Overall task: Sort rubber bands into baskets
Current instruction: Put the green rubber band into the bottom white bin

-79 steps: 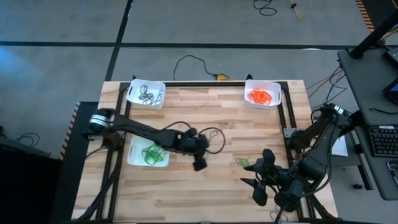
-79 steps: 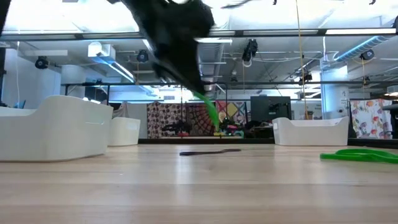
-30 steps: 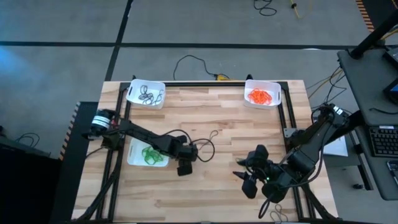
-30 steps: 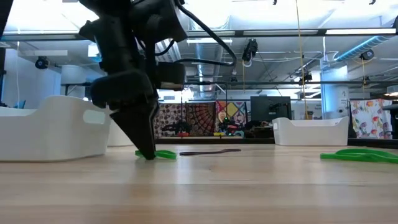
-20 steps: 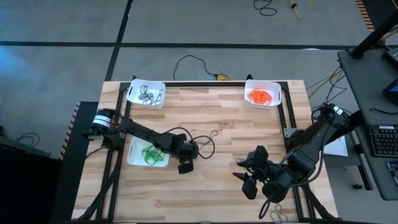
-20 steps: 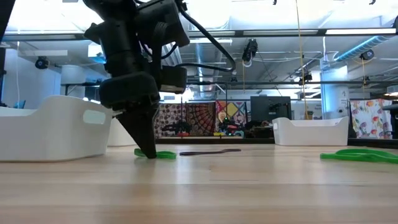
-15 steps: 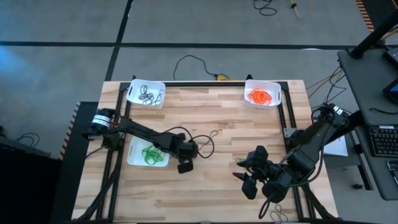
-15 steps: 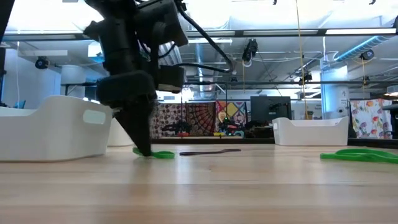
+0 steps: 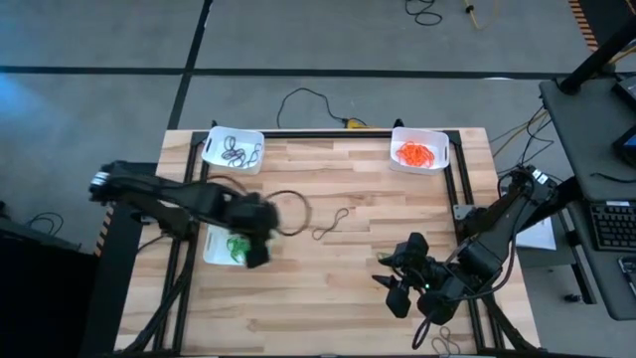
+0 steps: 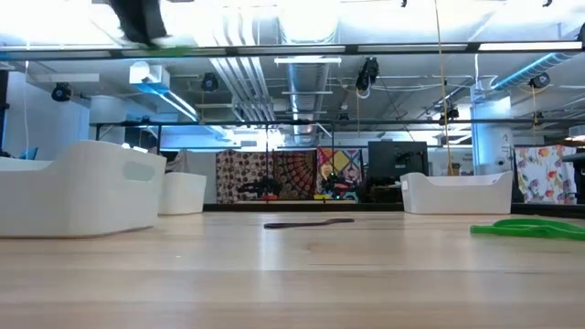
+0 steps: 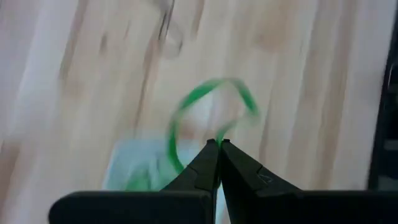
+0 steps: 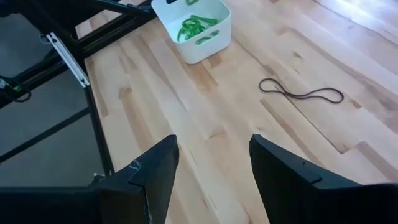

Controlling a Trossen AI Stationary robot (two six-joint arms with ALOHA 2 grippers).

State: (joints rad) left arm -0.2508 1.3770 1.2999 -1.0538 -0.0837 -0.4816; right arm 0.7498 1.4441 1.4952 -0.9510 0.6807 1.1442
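Left gripper (image 11: pixel 217 144) is now riding up off the table with jaws pinched together on a green band (image 11: pixel 211 106), swinging over the green basket (image 9: pixel 221 249) — was down on the wood a second ago, so pick is done, drop is next. Right gripper (image 12: pixel 211 155) is idling near the front right, jaws apart, empty. The left wrist view is showing the held loop. Low view is showing another green band (image 10: pixel 528 228) lying on the table; dark band (image 9: pixel 333 225) is lying mid-table.

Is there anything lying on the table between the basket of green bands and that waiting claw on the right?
Yes: one dark rubber band lies loose on the wood between the green-band basket and the right claw, seen in the high view.
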